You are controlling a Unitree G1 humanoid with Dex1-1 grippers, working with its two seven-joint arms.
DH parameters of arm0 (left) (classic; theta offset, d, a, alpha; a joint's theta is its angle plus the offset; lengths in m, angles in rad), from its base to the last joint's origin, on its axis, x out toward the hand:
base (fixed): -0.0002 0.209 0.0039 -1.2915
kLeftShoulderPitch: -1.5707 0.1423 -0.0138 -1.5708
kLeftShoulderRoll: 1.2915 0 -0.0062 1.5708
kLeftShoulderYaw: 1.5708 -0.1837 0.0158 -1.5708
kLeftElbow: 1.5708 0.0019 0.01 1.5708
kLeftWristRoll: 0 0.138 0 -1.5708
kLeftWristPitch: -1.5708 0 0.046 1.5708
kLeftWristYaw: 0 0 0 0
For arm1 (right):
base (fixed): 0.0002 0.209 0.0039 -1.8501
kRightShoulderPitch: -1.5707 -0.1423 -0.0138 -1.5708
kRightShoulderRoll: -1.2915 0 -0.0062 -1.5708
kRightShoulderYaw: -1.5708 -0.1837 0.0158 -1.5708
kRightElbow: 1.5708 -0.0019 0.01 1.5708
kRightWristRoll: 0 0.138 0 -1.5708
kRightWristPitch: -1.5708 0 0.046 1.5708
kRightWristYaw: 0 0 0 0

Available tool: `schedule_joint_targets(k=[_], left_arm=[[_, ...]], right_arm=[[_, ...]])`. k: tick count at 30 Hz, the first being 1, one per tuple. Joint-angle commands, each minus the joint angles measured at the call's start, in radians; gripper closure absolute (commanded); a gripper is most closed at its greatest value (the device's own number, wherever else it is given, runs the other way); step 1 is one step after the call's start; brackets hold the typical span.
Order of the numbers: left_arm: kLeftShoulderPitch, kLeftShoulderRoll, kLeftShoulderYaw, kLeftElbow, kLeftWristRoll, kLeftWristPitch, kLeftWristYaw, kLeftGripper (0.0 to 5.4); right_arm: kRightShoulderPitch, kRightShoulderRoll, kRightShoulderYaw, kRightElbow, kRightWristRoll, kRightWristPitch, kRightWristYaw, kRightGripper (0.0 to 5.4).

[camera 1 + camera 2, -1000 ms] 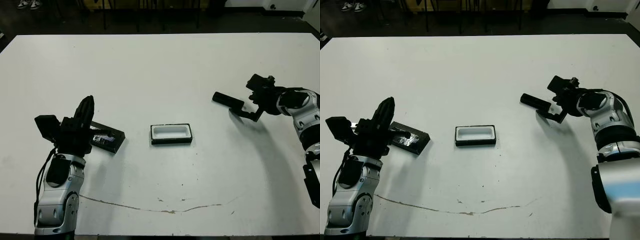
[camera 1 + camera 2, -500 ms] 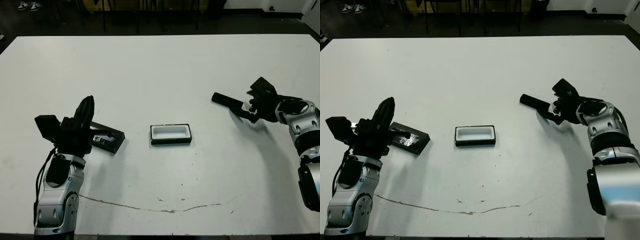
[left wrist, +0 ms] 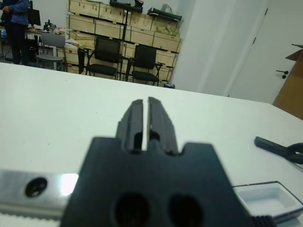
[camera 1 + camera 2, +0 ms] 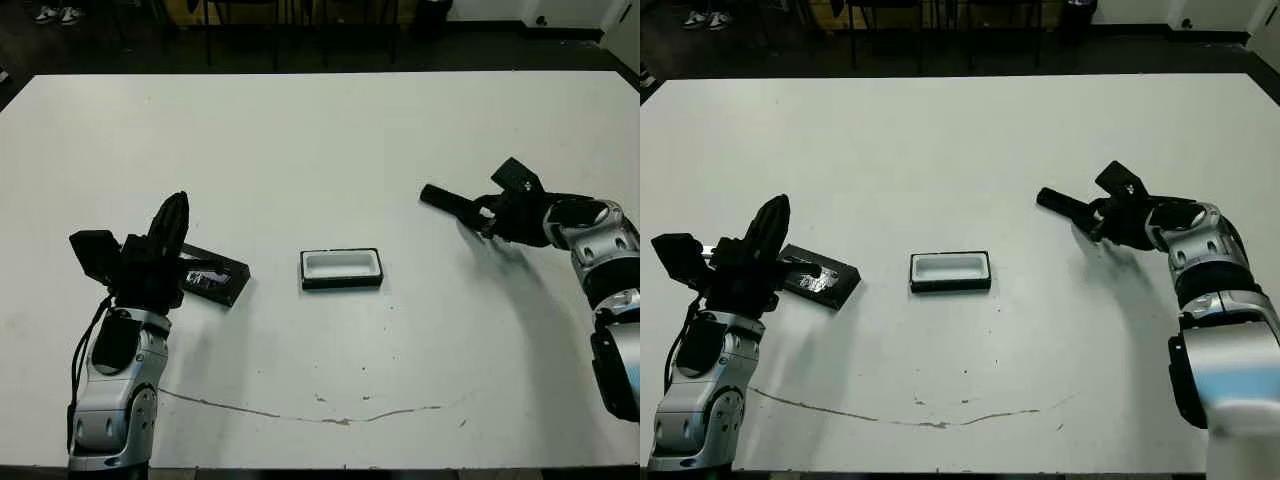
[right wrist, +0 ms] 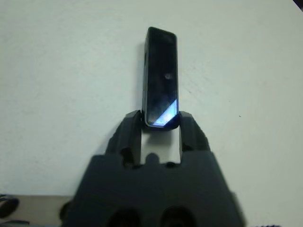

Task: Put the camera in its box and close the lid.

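— Where is the slim black bar-shaped camera [image 5: 161, 78]?

— Out on the right of the white counter [image 4: 320, 140], its near end between the right gripper's [image 5: 161, 124] jaws, which are closed against its sides.

— And the small shallow black-rimmed tray with white lining, the box [image 4: 342, 268]?

— Mid-counter, open, well apart from the camera. The flat black lid with its silvery patch [image 4: 213, 278] lies to its left, just beside the left gripper [image 3: 142, 118].

— That one's jaws?

— Nearly together, holding nothing, raised above the counter.
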Motion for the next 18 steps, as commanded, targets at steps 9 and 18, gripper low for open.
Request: schedule_joint_targets(k=[9, 18], left_arm=[[0.015, 0.012, 0.000, -0.004, 0.003, 0.029, 0.002, 5.40], [0.011, 0.016, -0.001, -0.001, 0.012, 0.029, 0.002, 5.40]], right_arm=[[0.107, 0.010, 0.047, 0.038, -0.040, -0.001, 0.103, 4.97], [0.140, -0.011, -0.032, -0.018, 0.042, -0.017, 0.095, 5.02]])
